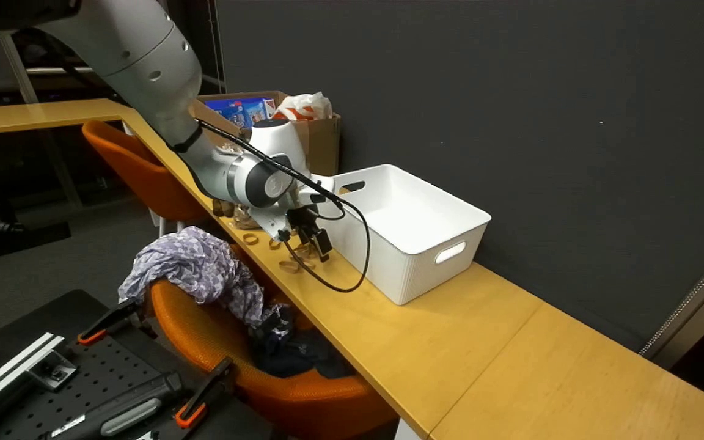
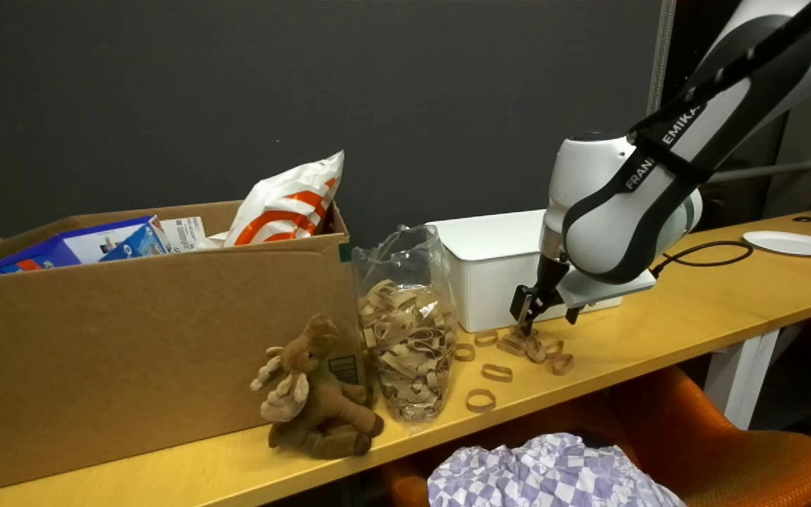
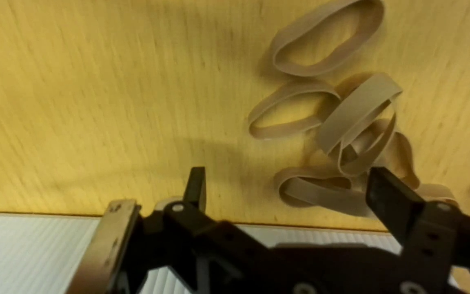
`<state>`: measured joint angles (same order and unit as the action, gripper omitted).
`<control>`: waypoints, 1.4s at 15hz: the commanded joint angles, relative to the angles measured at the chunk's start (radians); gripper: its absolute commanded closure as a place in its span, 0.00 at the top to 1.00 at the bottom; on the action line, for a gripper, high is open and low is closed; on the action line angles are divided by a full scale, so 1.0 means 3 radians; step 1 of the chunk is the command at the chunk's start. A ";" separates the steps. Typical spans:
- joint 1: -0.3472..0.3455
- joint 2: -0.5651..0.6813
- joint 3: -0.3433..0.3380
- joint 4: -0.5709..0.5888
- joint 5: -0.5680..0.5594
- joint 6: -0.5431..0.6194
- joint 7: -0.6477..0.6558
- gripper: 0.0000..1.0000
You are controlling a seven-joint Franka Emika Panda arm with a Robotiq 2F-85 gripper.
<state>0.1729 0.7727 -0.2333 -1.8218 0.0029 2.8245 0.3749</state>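
Tan rubber bands (image 3: 353, 112) are scattered on the tabletop (image 3: 96, 102) beside the white bin (image 1: 419, 275), several of them heaped together. The jaws are spread, with nothing gripped between them; bands are seen close beside one fingertip (image 3: 388, 192), but whether they are touched cannot be told. The bands appear light, soft and springy, hardly fragile; a raised strip is best pinched across its flat faces. On the arm (image 2: 722, 120), "EMIKA" can be read after a partly covered "FRAN"; print on the blue packaging (image 2: 139, 243) is too small.
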 commanded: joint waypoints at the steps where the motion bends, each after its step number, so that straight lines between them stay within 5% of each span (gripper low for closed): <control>1: -0.0059 0.0144 0.0088 0.0223 0.0026 -0.0064 -0.0046 1.00; 4: -0.0068 0.0225 0.0106 0.0310 0.0014 -0.0049 -0.0083 1.00; 6: -0.0089 0.0262 0.0132 0.0353 0.0018 -0.0044 -0.0121 0.74; 16: -0.0150 0.0291 0.0238 0.0387 0.0023 -0.0005 -0.0268 0.01; 21: -0.0096 0.0174 0.0200 0.0271 0.0026 0.0016 -0.0215 0.01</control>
<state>0.1493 0.8532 -0.1855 -1.7210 0.0029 2.8256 0.3202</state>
